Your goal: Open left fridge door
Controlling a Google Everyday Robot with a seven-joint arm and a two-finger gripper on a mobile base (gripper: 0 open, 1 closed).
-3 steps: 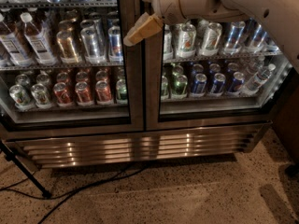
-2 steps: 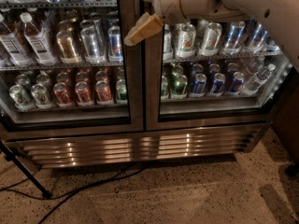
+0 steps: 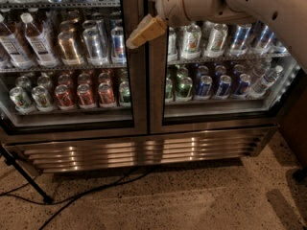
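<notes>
The fridge (image 3: 144, 152) fills the view, with cans and bottles on wire shelves behind two glass doors. The left fridge door (image 3: 136, 90) is shut, its steel frame meeting the right door (image 3: 158, 90) at the centre. My gripper (image 3: 146, 11) hangs at the top centre, in front of the left door's inner frame edge. It is open: one tan finger (image 3: 145, 31) points down-left across the frame, while the other is cut off by the top of the view. The white arm (image 3: 249, 4) reaches in from the upper right. I cannot make out the door's handle.
A louvred steel grille runs along the fridge's base. A black stand leg (image 3: 26, 178) and a black cable (image 3: 96, 190) lie on the speckled floor at lower left. A dark cabinet side (image 3: 295, 123) stands at the right.
</notes>
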